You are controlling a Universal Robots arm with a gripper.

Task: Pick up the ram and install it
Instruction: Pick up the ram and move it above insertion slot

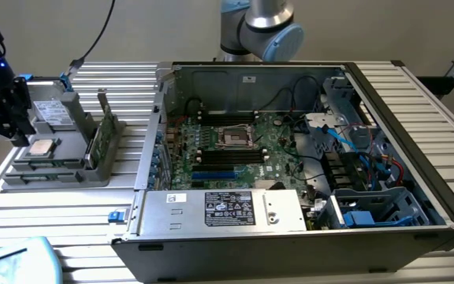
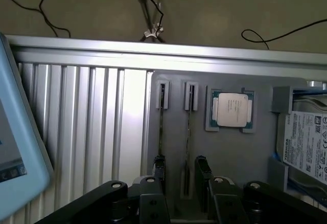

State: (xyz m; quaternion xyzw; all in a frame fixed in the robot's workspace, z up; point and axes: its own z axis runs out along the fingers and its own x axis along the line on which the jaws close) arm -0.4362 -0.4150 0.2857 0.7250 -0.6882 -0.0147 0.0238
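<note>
You're early in the job: nothing picked, nothing installed.

- Case (image 1: 290, 231) lies open on its side with the motherboard (image 1: 250, 148) exposed. I see no green stick seated in its black slots (image 1: 229, 157), so the install is all to do.
- Tray (image 1: 54, 173) sits just beside the case, on the exterior view's left. The ram (image 2: 187, 132) is in it, standing on edge in a slot with its thin top edge facing the wrist camera.
- Ram long axis: level, along the tray slot. In the exterior view it runs left-to-right, roughly parallel to the case's long near edge. I can't tell which way the chip face points.
- The other stick (image 2: 161, 127) stands parallel in the next slot, on the side away from the CPU (image 2: 232, 108).
- Gripper (image 2: 181, 175) is over the near end of the two sticks, jaws apart and holding nothing. The ram's line passes between the fingers (image 2: 203, 172); the other stick lines up with the opposite finger. My read is that the gripper is above the sticks with no contact, though the height is hard to judge.

Left for you: the grasp, lift, carry and seating.
</note>
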